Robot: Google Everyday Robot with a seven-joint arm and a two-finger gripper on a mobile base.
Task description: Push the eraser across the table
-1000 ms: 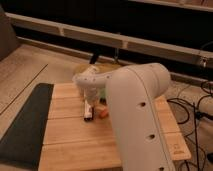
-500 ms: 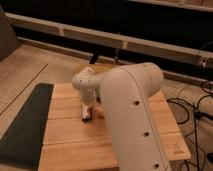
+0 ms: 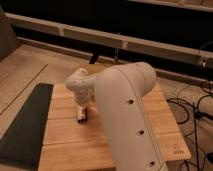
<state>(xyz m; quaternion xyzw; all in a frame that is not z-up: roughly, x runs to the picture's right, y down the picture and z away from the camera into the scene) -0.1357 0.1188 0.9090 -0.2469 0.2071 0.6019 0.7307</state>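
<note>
My gripper is a small narrow block, white on top with dark sides and a red mark. It is just over the light wooden plank table (image 3: 65, 135), left of the middle. My gripper (image 3: 83, 103) hangs straight down from the white wrist. My big white arm (image 3: 127, 115) fills the middle of the view and hides the table's centre and right part.
A dark grey mat (image 3: 25, 127) lies along the table's left side. Cables (image 3: 192, 112) trail on the floor at the right. A dark wall with a rail runs behind the table. Bare planks show in front of and left of my gripper.
My wrist and gripper have shifted left and a little nearer over the table. The orange stick seen earlier is now hidden behind my arm.
</note>
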